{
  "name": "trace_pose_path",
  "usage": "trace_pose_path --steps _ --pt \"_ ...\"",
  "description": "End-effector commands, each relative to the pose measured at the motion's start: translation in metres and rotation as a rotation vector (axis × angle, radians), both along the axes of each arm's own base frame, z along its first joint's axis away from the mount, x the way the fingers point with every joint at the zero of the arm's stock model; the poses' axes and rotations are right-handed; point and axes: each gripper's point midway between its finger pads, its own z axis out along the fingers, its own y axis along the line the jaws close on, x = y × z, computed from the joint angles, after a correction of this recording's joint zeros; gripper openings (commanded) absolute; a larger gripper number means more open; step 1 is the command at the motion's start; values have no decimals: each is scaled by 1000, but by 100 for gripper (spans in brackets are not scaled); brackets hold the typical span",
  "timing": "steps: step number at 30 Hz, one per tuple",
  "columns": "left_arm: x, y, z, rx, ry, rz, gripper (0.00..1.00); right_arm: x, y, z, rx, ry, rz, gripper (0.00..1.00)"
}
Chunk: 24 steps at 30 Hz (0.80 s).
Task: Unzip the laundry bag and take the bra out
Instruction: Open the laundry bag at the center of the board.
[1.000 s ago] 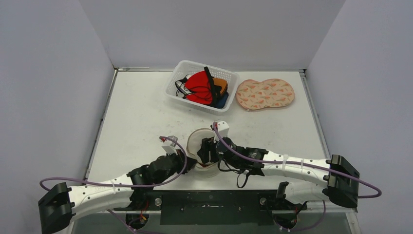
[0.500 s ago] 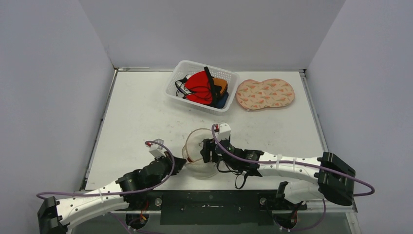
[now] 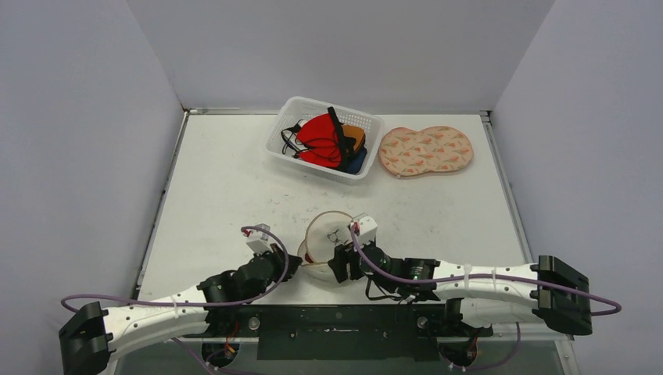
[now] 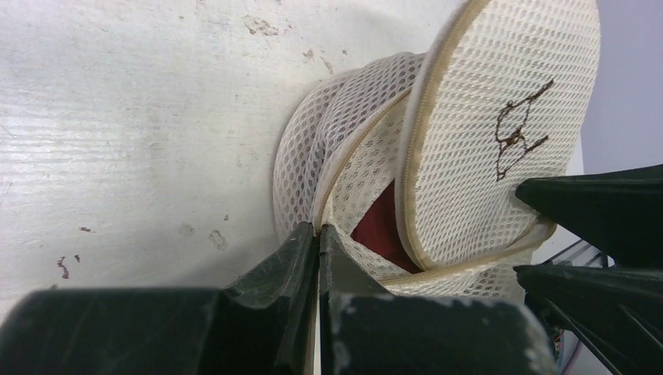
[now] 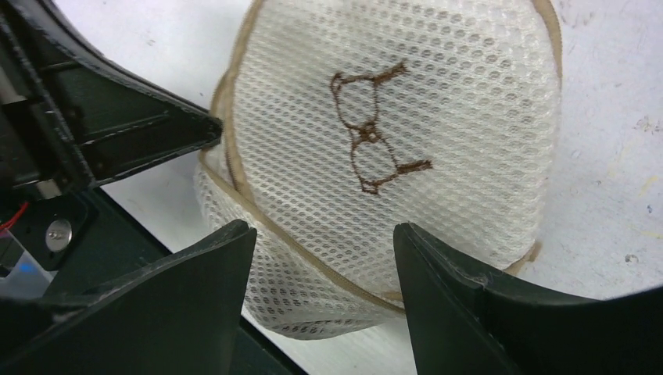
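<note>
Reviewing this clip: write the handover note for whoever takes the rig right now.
Left gripper: shut, tips at the zipper seam of the laundry bag; grip on it unclear.
Right gripper: open, fingers straddling the bag's lid.
Bag lies front centre, between the grippers.
Done: zip open enough that the lid gapes; red fabric, likely the bra, shows inside.
Left: pull the bra out.

Right fingers: spread wide apart.
Laundry bag: white mesh, tan trim, brown stitched figure; it lies between and beyond the fingers, on the white tabletop.
Left fingers: dark, beyond the left-hand finger, tip at the bag's trim.
</note>
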Motion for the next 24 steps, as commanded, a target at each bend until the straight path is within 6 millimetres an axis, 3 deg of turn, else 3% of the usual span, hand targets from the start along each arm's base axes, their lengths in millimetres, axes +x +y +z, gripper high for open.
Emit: trace_pose_path --steps 1,5,12,24 --pt "2 -14 20 -54 -64 -45 0 7 12 51 70 -140 -29 66" --pt "2 -18 27 -70 -82 -62 0 10 31 55 -14 -181 -16 66" --pt "1 -19 27 -60 -82 -70 0 17 50 27 -172 -204 -44 64" --pt "1 -17 28 -77 -86 -66 0 34 48 0 -314 -262 -146 62"
